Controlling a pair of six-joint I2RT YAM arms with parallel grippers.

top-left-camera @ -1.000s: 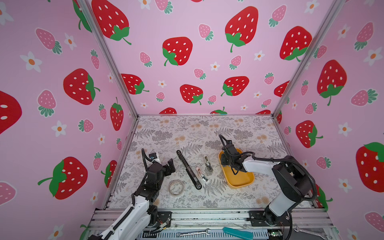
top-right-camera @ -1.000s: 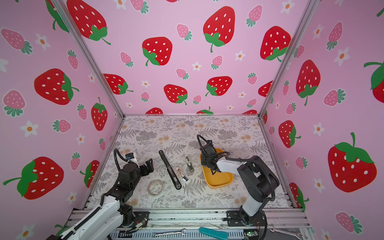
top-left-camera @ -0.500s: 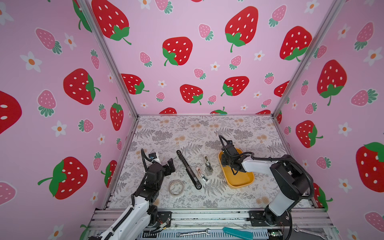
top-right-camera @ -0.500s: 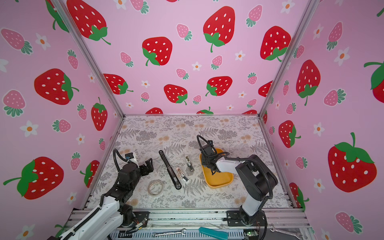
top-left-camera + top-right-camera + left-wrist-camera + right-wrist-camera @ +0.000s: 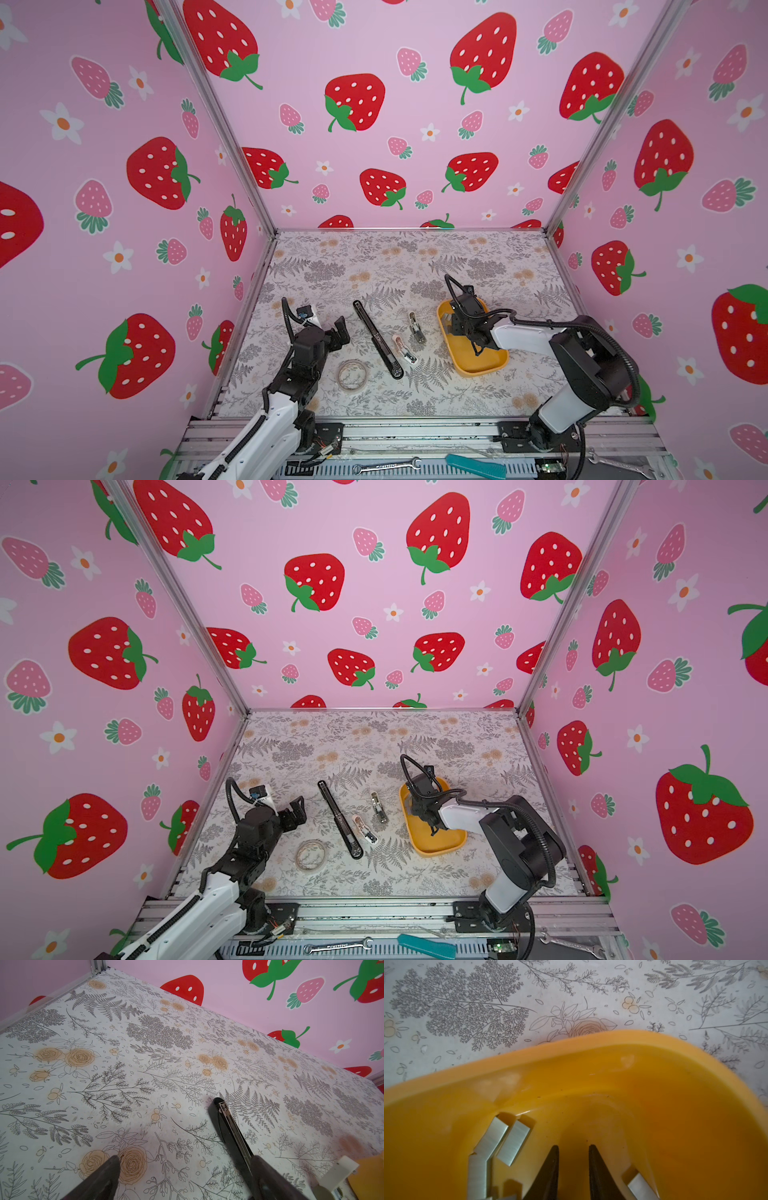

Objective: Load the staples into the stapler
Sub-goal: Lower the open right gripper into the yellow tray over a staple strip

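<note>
We are working the pick-up step. Our right jaws are hanging low inside the yellow tray point(image 5: 571, 1043), narrowly parted with nothing between them. The staples point(image 5: 512, 1142) are lying flat on the tray floor, with several strips just beside the tips on one side and one more on the other. To do this well, we are judging that the right jaws need to shift over a single strip, straddling its narrow width and pinching gently so it is not snapping or sliding against the wall. Our left jaws are gaping wide and empty above the tabletop point(image 5: 145, 1064), near the long black stapler point(image 5: 376, 338). It is lying opened flat with its channel showing, well apart from the tray.
</note>
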